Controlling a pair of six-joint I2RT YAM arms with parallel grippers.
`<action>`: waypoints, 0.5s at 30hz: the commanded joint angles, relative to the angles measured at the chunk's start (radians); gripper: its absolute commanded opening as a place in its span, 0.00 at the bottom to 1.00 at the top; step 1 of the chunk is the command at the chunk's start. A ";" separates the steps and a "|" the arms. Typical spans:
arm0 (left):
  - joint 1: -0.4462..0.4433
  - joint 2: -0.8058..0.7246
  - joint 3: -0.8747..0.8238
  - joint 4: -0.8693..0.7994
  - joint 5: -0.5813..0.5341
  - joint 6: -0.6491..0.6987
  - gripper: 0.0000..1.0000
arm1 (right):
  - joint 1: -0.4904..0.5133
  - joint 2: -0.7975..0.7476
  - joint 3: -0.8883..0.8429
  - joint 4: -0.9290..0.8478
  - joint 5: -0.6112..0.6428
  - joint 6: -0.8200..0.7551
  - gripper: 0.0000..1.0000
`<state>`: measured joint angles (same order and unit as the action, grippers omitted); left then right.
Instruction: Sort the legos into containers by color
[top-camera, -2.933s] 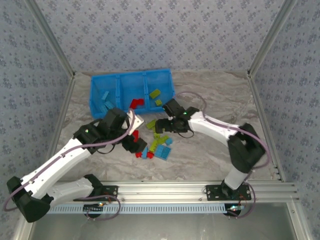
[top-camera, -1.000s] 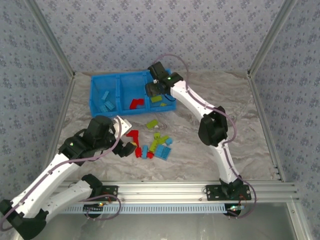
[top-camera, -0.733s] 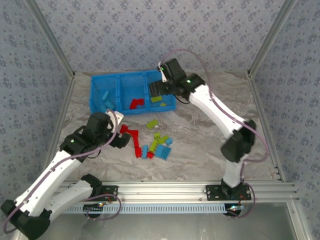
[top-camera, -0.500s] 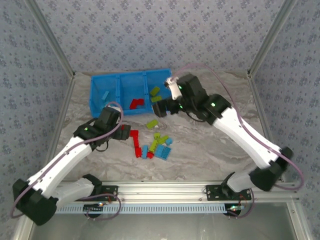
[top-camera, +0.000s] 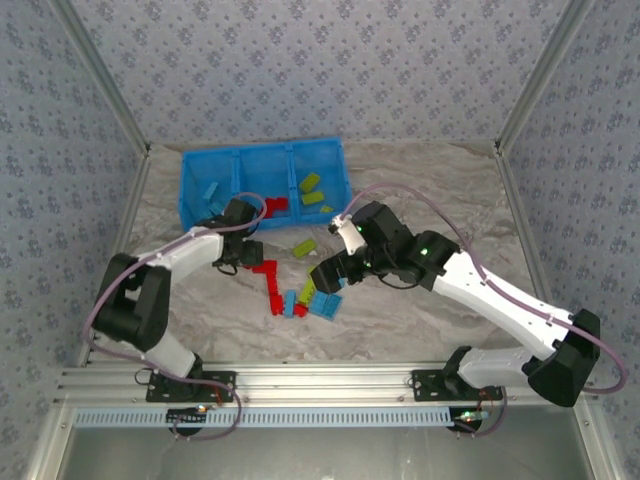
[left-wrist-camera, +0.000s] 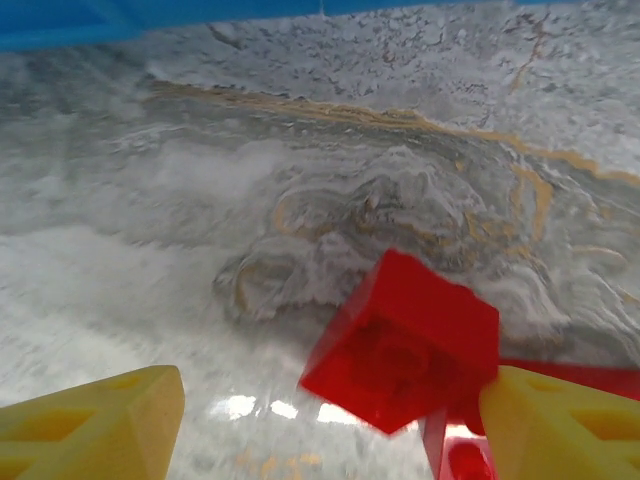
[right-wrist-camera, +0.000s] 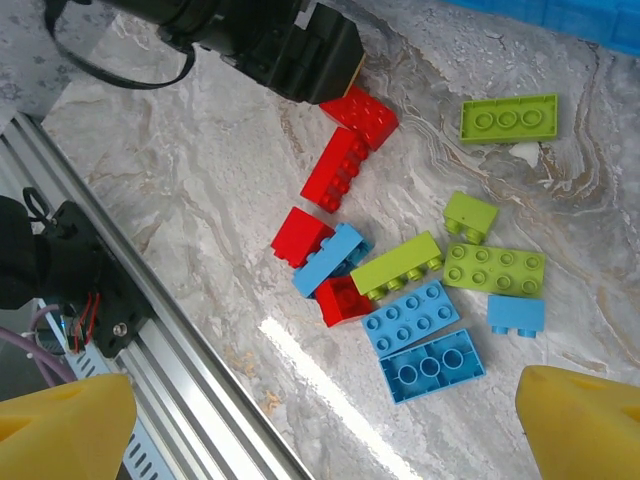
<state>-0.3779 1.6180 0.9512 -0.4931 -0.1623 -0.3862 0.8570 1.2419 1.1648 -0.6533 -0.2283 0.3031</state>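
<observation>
While the right claw (right-wrist-camera: 320, 420) gapes empty, the left claw (left-wrist-camera: 330, 420) stands open around a glossy red brick (left-wrist-camera: 405, 345).

Lab test booth; aluminium frame (top-camera: 330, 378); patterned wall panels (top-camera: 320, 70)

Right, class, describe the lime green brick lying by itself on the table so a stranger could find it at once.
Find the blue tray at the far side of the table, then the loose pile of bricks in front of it. Between them lies one lime green brick; unlike the other loose green ones, it sits clear of the pile.
</observation>
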 joint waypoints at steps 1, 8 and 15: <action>0.014 0.045 0.036 0.068 0.064 0.035 0.76 | 0.017 0.010 0.019 0.001 0.042 0.021 1.00; 0.015 0.111 0.049 0.103 0.093 0.037 0.57 | 0.034 0.053 0.062 -0.006 0.058 0.015 1.00; 0.013 0.063 0.024 0.100 0.132 -0.003 0.35 | 0.051 0.068 0.055 0.010 0.059 0.026 1.00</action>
<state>-0.3637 1.7164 0.9733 -0.3973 -0.0734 -0.3660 0.8989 1.3041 1.1938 -0.6533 -0.1867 0.3103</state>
